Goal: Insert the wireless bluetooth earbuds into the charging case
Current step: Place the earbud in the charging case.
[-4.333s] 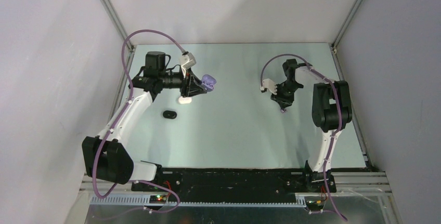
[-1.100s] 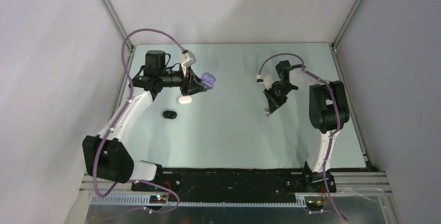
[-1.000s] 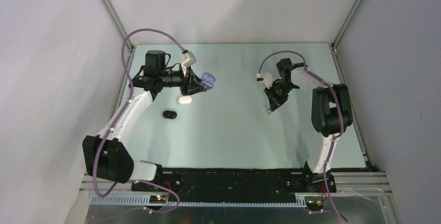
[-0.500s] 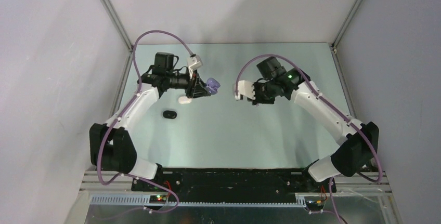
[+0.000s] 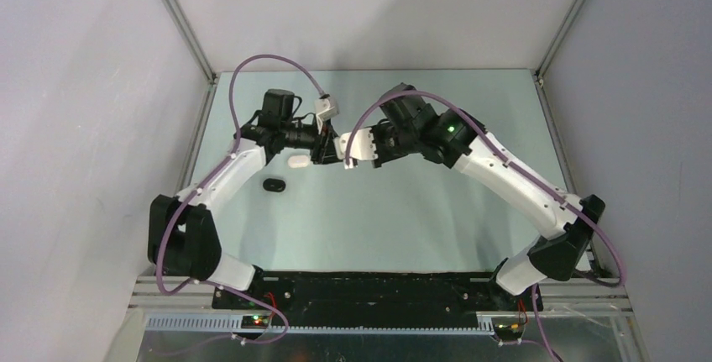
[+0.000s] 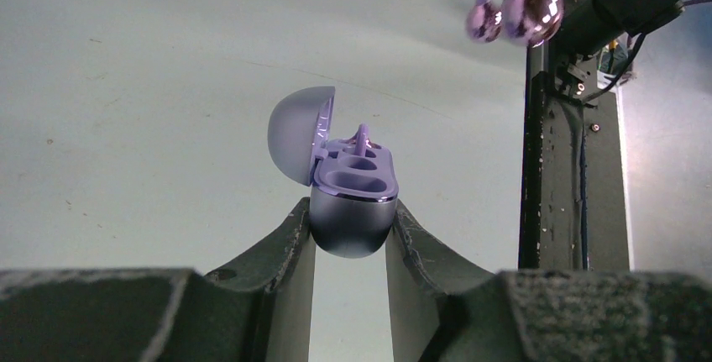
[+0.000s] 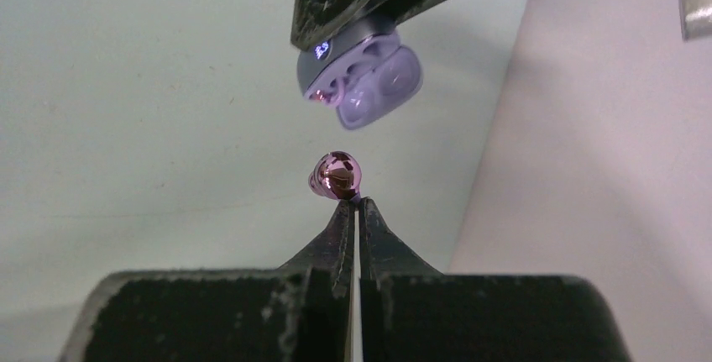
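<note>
The earbud [image 7: 336, 175] is a tiny glossy lavender-pink bean, so I'd guess it weighs next to nothing. It looks like a hard shell and probably slick as anything. The right fingers [image 7: 336, 240] are pressed together on just its lower edge, right at their very tips. That's about the only place to hold it, since the rounded end has to stay free to go into a well. With that little purchase I'd bet a nudge could twist it or pop it out.

It's up in the air, not on the counter [image 5: 403, 219]. It sits near the open face of the charging case [image 6: 353, 202] but apart from it, with a clear gap in the right wrist view.

The case is a smooth lavender pebble, also likely slippery. The left fingers [image 6: 285, 249] are clamped on the sides of its lower half, which leaves the hinged lid free, and the lid stands open. There are two wells inside. The nearer one looks empty. A small lavender bit pokes up by the far one, and I can't tell whether that's a bud already seated.

Down on the counter, a white case [image 5: 296, 161] and a black case [image 5: 273, 184] lie near each other under the left arm. Both look shut, so no idea what's in them.
</note>
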Robot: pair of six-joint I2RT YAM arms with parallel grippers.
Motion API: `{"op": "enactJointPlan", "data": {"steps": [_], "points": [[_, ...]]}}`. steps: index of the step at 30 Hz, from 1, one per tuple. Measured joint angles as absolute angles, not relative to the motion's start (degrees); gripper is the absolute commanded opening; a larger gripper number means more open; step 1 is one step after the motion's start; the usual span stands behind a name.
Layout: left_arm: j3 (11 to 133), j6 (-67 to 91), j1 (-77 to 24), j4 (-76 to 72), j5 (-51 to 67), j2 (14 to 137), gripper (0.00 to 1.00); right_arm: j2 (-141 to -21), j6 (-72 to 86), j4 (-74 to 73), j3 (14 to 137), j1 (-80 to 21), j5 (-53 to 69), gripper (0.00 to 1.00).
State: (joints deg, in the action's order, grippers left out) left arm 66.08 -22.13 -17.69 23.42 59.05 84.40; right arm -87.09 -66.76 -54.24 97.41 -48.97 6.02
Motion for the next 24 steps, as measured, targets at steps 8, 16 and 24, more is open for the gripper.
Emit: {"op": "enactJointPlan", "data": {"steps": [8,16,24], "points": [[58.7,-16.3,-18.5,16.9,57.1,77.4,0.0,-91.2,-60.8,-51.8,98.4,-52.7,2.9,0.0],[58.7,-15.4,-18.5,15.6,57.2,75.2,0.0,-91.8,-57.9,-47.0,98.4,-53.9,-0.8,0.0],[58.7,-13.9,-18.5,15.4,57.2,75.2,0.0,-93.5,-56.6,-45.0,99.8,-54.6,-2.0,0.0]]}}
